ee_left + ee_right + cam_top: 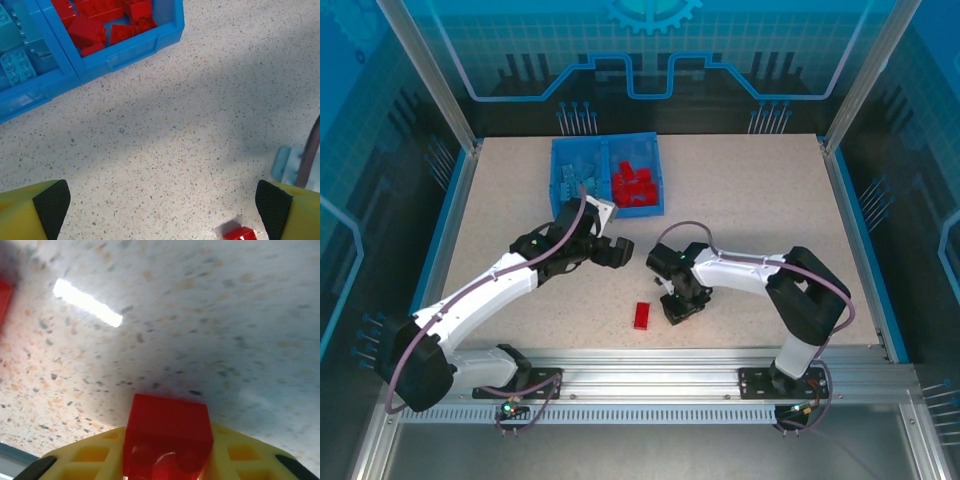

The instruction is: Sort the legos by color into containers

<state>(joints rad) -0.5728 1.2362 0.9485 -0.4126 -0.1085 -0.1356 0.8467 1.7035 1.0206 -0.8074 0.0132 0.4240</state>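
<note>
The blue bin (pixel 607 150) stands at the table's far middle, light blue legos (pixel 578 172) in its left compartment and red legos (pixel 638 183) in its right. The left wrist view looks at the bin's near wall (pixel 125 52), with red legos (pixel 97 25) and light blue legos (pixel 15 65) inside. My left gripper (pixel 612 250) (pixel 162 210) hovers open just in front of the bin, nothing between its fingers (pixel 50 202). My right gripper (pixel 682 303) (pixel 167 452) is low over the table, shut on a red lego (pixel 167 432). Another red lego (pixel 642 315) (pixel 240 234) (pixel 4 297) lies on the table just left of it.
Speckled tabletop (pixel 760 210) with blue side rails (pixel 860 240) and a metal rail (pixel 650 365) along the near edge. The right arm's cable (pixel 310 155) shows at the right edge of the left wrist view. Both arms meet near the table's middle.
</note>
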